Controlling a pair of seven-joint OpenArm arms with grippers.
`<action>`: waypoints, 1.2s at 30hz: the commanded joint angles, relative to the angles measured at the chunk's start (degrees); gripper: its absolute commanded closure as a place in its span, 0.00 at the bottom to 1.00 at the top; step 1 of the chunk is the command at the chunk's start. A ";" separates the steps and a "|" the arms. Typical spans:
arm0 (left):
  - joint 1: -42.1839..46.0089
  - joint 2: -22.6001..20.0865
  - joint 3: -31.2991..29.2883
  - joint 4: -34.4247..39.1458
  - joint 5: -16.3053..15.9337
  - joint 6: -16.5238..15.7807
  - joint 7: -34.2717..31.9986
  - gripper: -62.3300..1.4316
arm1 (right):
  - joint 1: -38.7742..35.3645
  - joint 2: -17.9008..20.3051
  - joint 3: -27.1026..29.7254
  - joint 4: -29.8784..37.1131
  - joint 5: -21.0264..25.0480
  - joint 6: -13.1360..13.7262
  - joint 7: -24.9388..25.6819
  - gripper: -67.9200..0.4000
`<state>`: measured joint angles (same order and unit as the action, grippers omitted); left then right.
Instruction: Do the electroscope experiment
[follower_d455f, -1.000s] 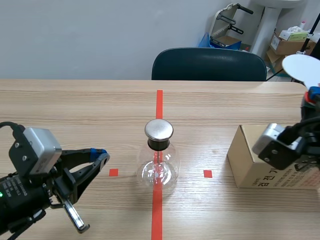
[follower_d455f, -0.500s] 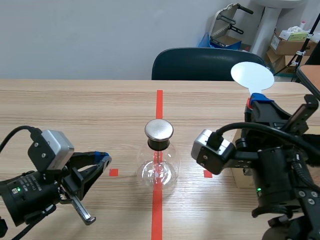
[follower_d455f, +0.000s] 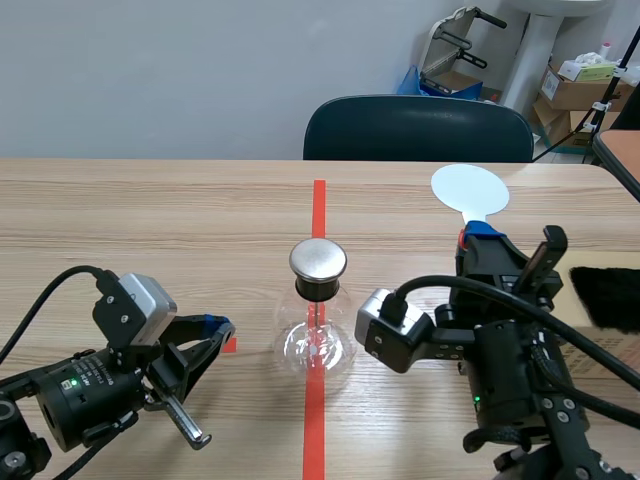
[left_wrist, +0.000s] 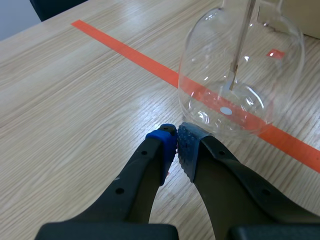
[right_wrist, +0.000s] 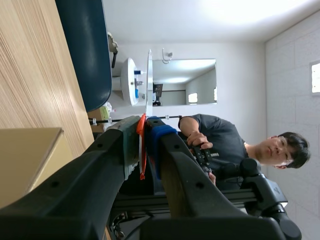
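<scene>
The electroscope, a clear glass flask (follower_d455f: 317, 342) with a round metal cap (follower_d455f: 318, 259) and a thin rod inside, stands on the red tape line at the table's middle. My left gripper (follower_d455f: 215, 329) lies low on the table left of the flask with its fingers shut and empty. In the left wrist view the blue pads (left_wrist: 175, 143) meet just short of the flask (left_wrist: 241, 75). My right gripper (follower_d455f: 486, 246), right of the flask, is shut on the red handle of a white round paddle (follower_d455f: 469, 190). The right wrist view shows the handle (right_wrist: 142, 145) between the fingers and the disc (right_wrist: 149, 80) edge-on.
A cardboard box (follower_d455f: 612, 350) with a black cloth (follower_d455f: 604, 296) on it sits at the right edge, behind my right arm. A dark chair (follower_d455f: 418, 128) stands across the table. The box (right_wrist: 25, 160) and a person (right_wrist: 225, 145) behind the arm show in the right wrist view.
My right arm has swung in from the right edge toward the flask, carrying the white paddle leftward. My left arm has slid a little closer to the flask.
</scene>
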<state>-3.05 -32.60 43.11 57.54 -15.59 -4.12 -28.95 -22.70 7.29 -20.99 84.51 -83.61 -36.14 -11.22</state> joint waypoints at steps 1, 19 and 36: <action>-0.63 0.52 -0.28 0.70 0.22 -0.15 -1.20 0.89 | 0.96 0.20 -0.13 0.42 -0.09 -0.57 0.00 0.97; -0.92 2.58 1.25 0.59 4.96 -1.55 -1.31 0.89 | 0.79 0.83 -0.39 0.39 -0.09 1.95 0.13 0.97; -0.68 3.17 1.22 0.59 7.30 -1.62 -0.98 0.89 | 0.79 0.81 -0.39 0.39 -0.09 1.95 -1.36 0.97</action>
<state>-3.66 -29.67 44.25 56.97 -7.94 -5.96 -29.06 -22.44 7.33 -21.50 84.49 -83.61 -33.61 -12.14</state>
